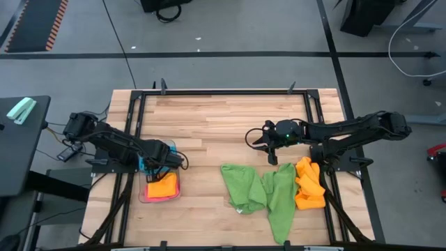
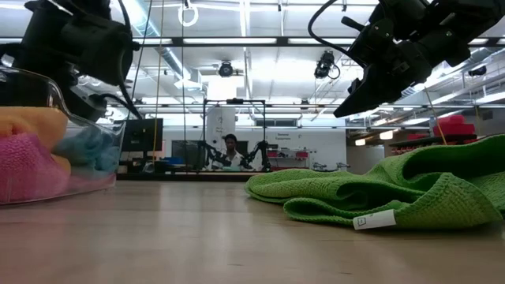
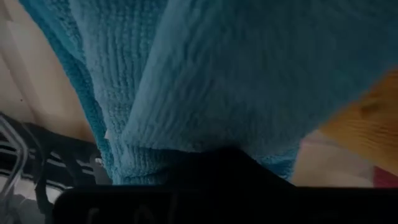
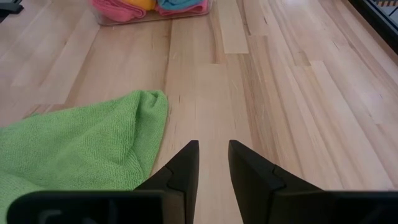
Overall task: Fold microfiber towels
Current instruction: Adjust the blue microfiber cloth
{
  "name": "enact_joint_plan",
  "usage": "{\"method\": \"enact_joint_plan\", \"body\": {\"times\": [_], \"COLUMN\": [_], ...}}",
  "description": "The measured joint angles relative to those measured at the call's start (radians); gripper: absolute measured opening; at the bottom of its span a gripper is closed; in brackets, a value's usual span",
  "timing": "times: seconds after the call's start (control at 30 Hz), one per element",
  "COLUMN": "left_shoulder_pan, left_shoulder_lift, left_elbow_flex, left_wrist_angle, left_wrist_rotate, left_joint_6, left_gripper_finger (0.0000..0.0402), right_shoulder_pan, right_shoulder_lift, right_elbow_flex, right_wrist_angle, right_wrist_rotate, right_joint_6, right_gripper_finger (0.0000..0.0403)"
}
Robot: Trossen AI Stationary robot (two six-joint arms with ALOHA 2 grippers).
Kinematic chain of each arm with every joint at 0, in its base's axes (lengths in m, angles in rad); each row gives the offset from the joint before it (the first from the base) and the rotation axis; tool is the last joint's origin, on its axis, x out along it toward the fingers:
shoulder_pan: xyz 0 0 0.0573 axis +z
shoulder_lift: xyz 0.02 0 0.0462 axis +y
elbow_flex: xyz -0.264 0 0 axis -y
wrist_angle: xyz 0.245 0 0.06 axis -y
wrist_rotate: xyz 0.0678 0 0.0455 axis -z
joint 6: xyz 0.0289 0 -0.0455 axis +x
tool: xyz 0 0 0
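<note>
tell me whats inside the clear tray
Tray holds pink, orange and blue towels; the shut left gripper covers part of it, so anything beneath is hidden.

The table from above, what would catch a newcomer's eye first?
The crumpled green towels sprawl at the near middle, with an orange towel bunched just to their right. At the left, the left gripper is down at the clear tray of bright towels, shut beside a blue towel. The right gripper hovers open above the wood.

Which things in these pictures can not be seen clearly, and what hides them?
- Left gripper, high view: its fingers hidden by the arm.
- Blue towel, left wrist view: fills the picture, edges cut off.
- Clear tray, low view: cut off at the picture's edge.
- Orange towels, high view: count unclear, bunched.
</note>
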Motion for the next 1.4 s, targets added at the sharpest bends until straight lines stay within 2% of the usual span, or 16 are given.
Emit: {"method": "enact_joint_plan", "body": {"times": [0.3,0.47,0.63,0.77,0.97,1.13,1.4], "left_shoulder_pan": [0.0,0.0,0.0,0.0,0.0,-0.001,0.0], "left_shoulder_lift": [0.0,0.0,0.0,0.0,-0.001,-0.002,-0.002], "left_elbow_flex": [0.095,0.095,0.031,0.016,0.112,0.164,0.061], "left_wrist_angle": [0.004,0.037,0.179,0.22,0.185,0.203,0.404], "left_wrist_rotate": [-0.041,-0.072,-0.088,-0.1,-0.124,-0.163,-0.175], "left_joint_6": [0.003,0.003,0.002,0.002,0.038,0.079,0.101], "left_gripper_finger": [0.0041,0.0029,0.0013,0.001,0.0025,0.0018,0.0013], "right_shoulder_pan": [0.0,0.0,0.0,0.0,0.0,0.0,0.0], "right_shoulder_lift": [0.0,0.0,0.0,0.0,0.0,0.0,0.0], "right_elbow_flex": [0.0,0.0,0.0,0.0,0.0,0.0,0.0], "right_wrist_angle": [0.0,0.0,0.0,0.0,0.0,0.0,0.0], "right_wrist_rotate": [0.0,0.0,0.0,0.0,0.0,0.0,0.0], "right_joint_6": [0.0,0.0,0.0,0.0,0.0,0.0,0.0], "right_gripper_finger": [0.0096,0.0096,0.0096,0.0096,0.0096,0.0096,0.0096]}}
